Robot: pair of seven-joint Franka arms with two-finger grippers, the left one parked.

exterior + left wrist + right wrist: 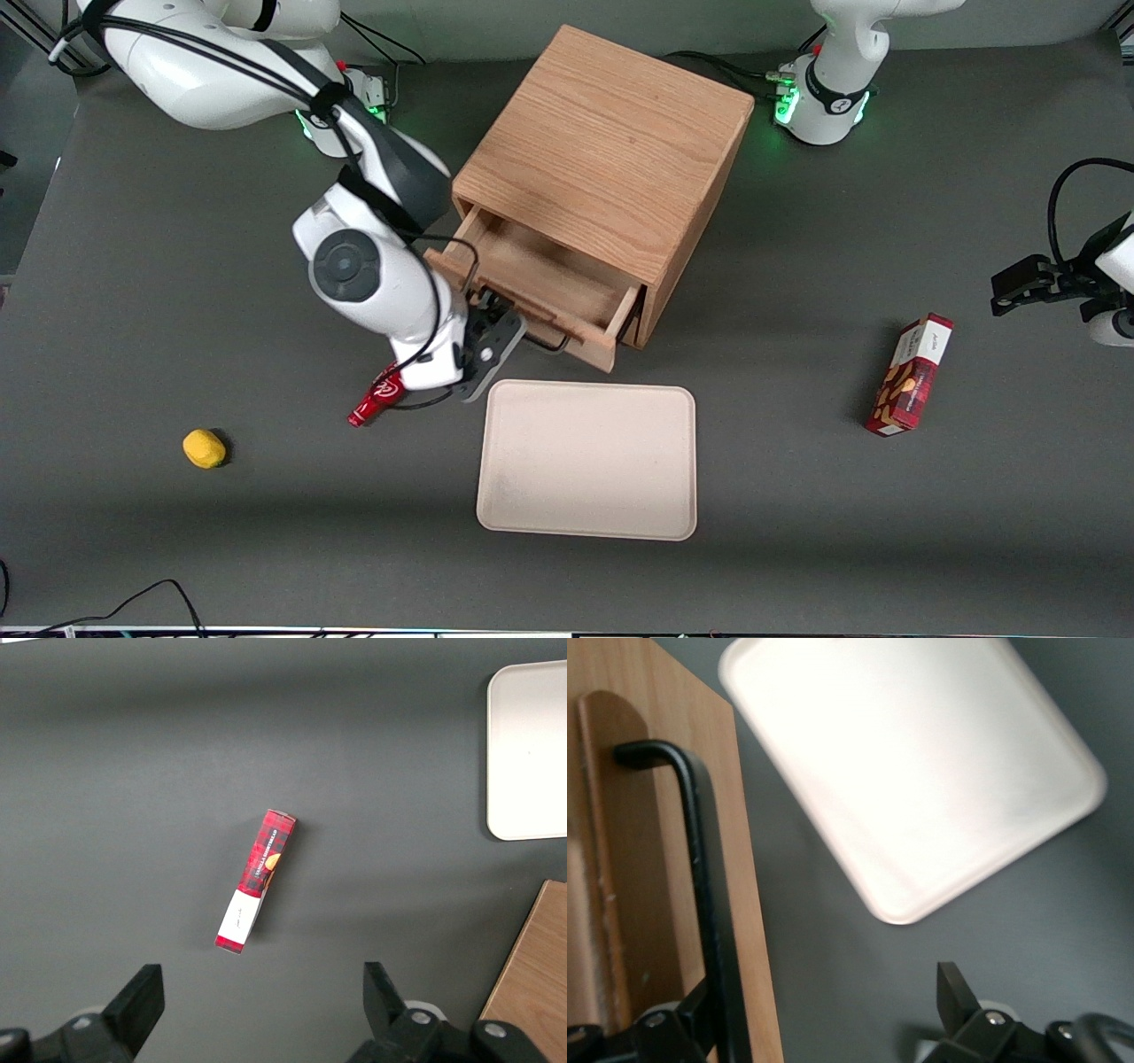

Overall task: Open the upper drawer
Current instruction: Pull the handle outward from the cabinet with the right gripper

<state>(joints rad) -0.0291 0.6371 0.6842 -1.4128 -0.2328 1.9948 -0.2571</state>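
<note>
Cream tray nearest camera; just above, gripper open, one finger beside black handle of part-open upper drawer, gripping nothing.

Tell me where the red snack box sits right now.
The red snack box lies on the dark table toward the parked arm's end, apart from the beige tray, while the gripper is at the upper drawer handle.

Upper drawer: oak, black bar handle, pulled partly out of cabinet.
</note>
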